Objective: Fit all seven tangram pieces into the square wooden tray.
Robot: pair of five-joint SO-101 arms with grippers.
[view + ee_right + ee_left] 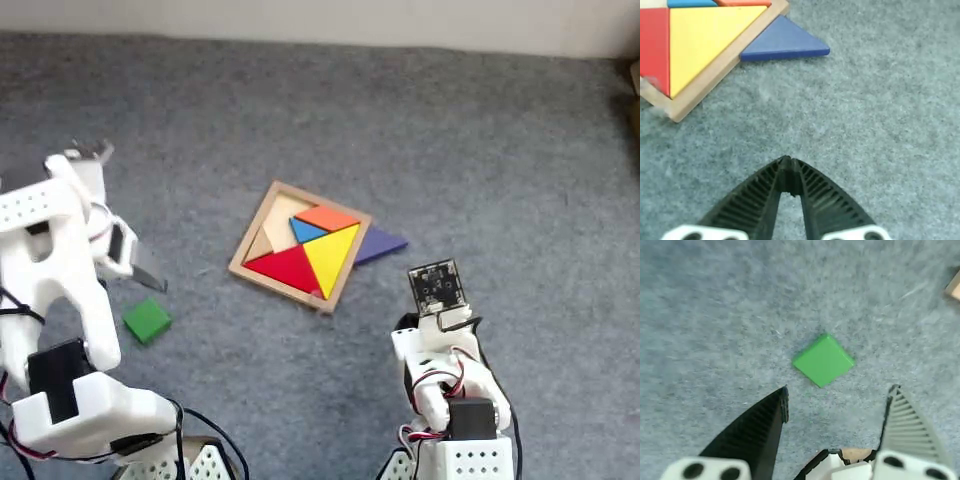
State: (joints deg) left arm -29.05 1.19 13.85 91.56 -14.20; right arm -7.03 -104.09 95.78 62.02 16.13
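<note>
In the middle of the grey carpet (480, 130), the high view shows the wooden tray (280, 288) turned like a diamond. Inside it lie a red triangle (285, 268), a yellow triangle (332, 258), a small blue triangle (305, 231) and an orange piece (327, 217), and bare wood shows in its upper left part. A dark blue triangle (382, 243) lies on the carpet against the tray's right edge. A green square (147, 321) lies well apart from the tray, beside the left arm.

In the left wrist view, the left gripper (840, 389) stands with its jaws spread wide and nothing between them. The green square lies on the carpet just ahead of the tips.

In the right wrist view, the right gripper (789, 160) has its jaws pressed together, holding nothing, above bare carpet. The dark blue triangle and the tray's corner lie ahead of it.
</note>
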